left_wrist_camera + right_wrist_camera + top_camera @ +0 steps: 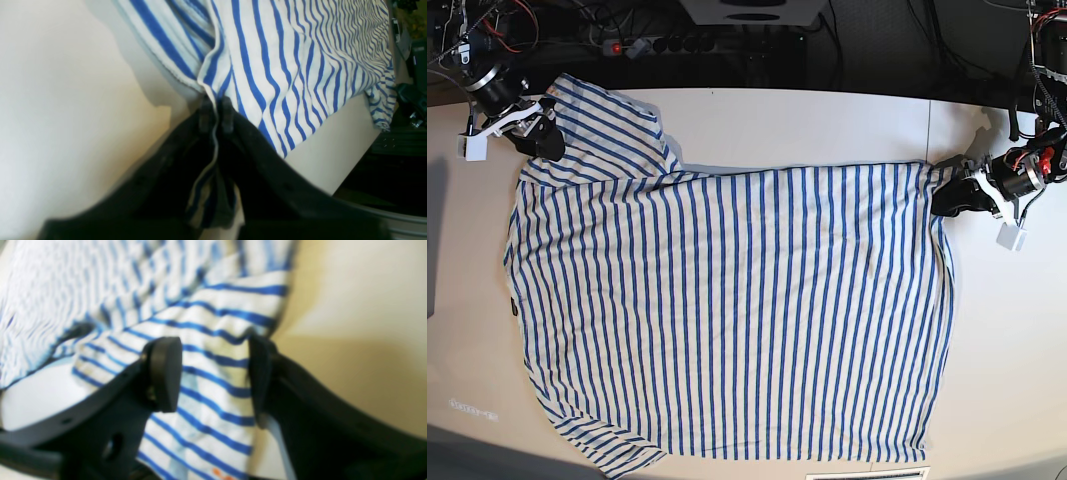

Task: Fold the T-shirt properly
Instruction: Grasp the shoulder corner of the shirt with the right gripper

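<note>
Pale smooth table bears soft striped T-shirt, left gripper pinching it, right gripper parted.

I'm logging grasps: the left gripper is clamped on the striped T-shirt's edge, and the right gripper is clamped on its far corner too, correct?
Not quite. The left gripper is shut on the T-shirt, but the right wrist view shows the right gripper open, cloth lying between its fingers.

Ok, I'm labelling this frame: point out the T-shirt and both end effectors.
T-shirt (727, 310): base view, middle of its body.
Left end effector (216, 115): left wrist view, tips pinching cloth.
Right end effector (215, 373): right wrist view, gap between pads.
</note>
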